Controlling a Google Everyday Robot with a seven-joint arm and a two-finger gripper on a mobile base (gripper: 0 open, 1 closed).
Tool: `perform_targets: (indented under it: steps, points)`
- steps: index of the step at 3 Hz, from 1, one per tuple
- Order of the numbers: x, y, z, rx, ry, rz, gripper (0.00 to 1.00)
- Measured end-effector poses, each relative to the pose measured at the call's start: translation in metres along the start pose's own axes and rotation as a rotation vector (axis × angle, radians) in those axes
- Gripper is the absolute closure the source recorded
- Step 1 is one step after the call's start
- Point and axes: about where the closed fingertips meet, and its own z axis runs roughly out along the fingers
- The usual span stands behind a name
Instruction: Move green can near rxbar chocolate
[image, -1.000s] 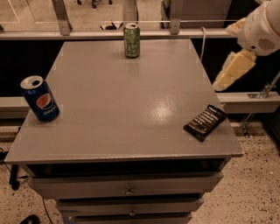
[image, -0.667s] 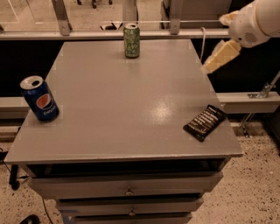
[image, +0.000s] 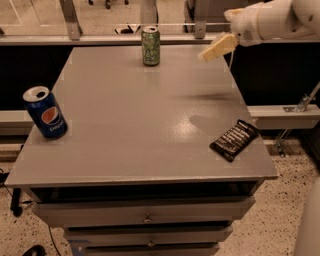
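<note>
**Camera view: green can at far edge, gripper in the air off to its right, nothing held**

Camera view, the only one. The green can (image: 151, 46) stands upright at 12 o'clock on the table (image: 135, 125), close to the far edge. The rxbar chocolate (image: 234, 140) lies flat at about 4 o'clock by the right edge, skewed diagonally, well apart from the can. The gripper (image: 218, 47) hangs in the air at about 1 o'clock, over the far right corner. It is to the right of the can, not touching it and carrying nothing. It shows as one cream wedge, but it is spread open.

Handling, my judgement:
- The can is thin metal, a smooth round wall with a printed light green skin, dark scribbles and a silver top.
- It is likely light and rigid enough for a side pinch, but it would dent under a hard squeeze.
- The wall looks slick, so grip mid-height across the full width, not on the rim.
- It is tall on a narrow base, so a sideways nudge on approach could tip it or roll it off the far edge.

Other things:
- The bar is a flat black wrapper with rows of white lettering. It looks like soft, glossy film, and it stays put as the target.
- The tabletop is matte grey with a dull sheen and glare patches, hard and flat, so the can should slide easily on it.
- The blue Pepsi can (image: 45, 112) stands upright at 9 o'clock near the left edge, top open, and is not part of the job.
- The arm (image: 270, 20) is white, smooth shell, coming in from the upper right.
- Grey metal drawers (image: 145, 215) sit under the tabletop at 6 o'clock.
</note>
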Motion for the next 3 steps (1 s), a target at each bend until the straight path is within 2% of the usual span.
perform_targets:
  steps: [1,2,3]
  points:
    - [-0.013,0.006,0.045,-0.041,-0.068,0.052,0.00]
    - [-0.016,0.023,0.086,-0.083,-0.067,0.099,0.00]
    - [-0.015,0.039,0.115,-0.088,-0.065,0.152,0.00]
